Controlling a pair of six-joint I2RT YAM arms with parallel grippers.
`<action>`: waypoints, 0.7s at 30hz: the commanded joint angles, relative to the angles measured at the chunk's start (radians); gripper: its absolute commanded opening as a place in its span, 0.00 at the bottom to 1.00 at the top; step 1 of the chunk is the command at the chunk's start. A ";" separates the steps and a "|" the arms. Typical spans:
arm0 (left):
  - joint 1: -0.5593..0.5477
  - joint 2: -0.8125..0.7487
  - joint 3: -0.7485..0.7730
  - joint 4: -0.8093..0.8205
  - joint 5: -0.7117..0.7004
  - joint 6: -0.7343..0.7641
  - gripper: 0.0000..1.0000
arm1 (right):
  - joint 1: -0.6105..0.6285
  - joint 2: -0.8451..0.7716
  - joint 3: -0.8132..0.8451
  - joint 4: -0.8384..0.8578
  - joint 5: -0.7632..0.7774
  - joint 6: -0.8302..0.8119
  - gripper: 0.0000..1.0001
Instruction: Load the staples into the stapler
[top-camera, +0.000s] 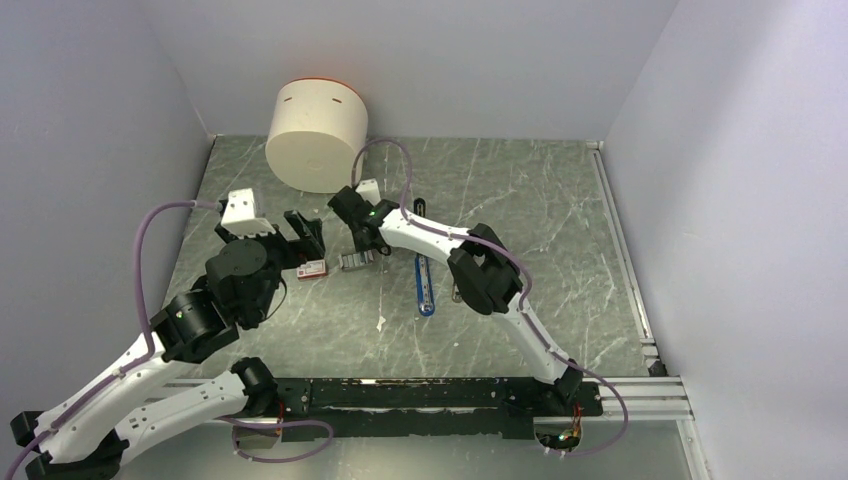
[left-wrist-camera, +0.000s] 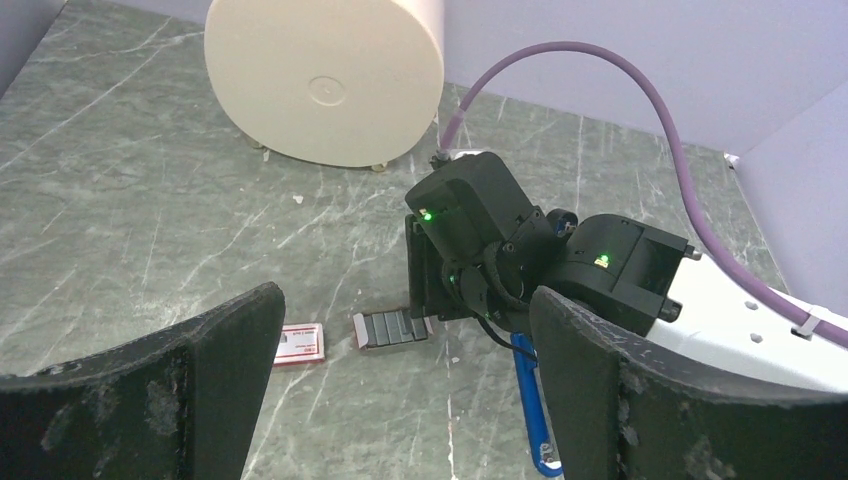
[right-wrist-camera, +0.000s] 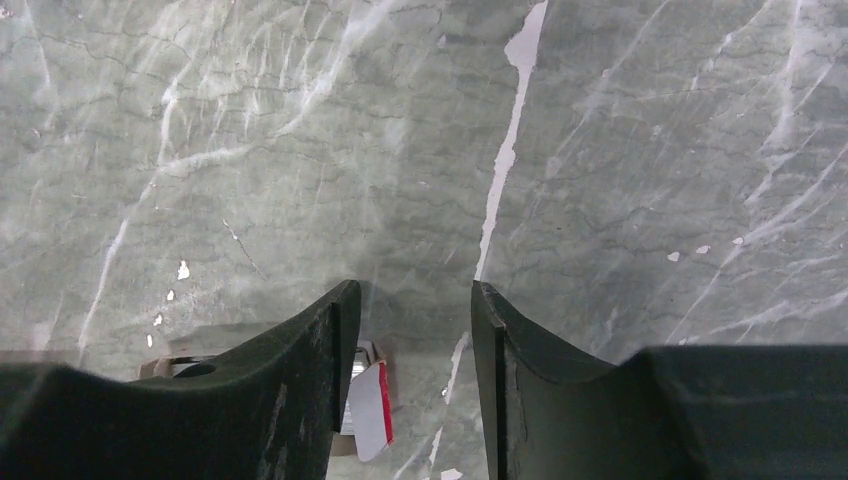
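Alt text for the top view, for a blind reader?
Right gripper points down at a grey staple block on a marble table. Red box lies left of the block, blue stapler right. Left gripper hangs open by the box, with a cream cylinder behind.

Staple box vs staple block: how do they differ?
The staple box is red with a white label; the staple block is ribbed dark grey. The block looks longer than the box. The block lies right by the right claw; the box sits farther off. Both lie flat on the table, close together.
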 joint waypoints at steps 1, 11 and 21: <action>0.007 0.005 0.001 0.005 0.009 -0.004 0.97 | -0.003 -0.011 -0.016 -0.029 -0.016 -0.007 0.48; 0.007 0.015 -0.008 0.014 0.015 -0.002 0.97 | -0.001 -0.122 -0.166 0.005 -0.167 -0.080 0.45; 0.007 0.017 -0.018 0.017 0.016 -0.005 0.97 | 0.024 -0.192 -0.254 0.037 -0.214 -0.122 0.43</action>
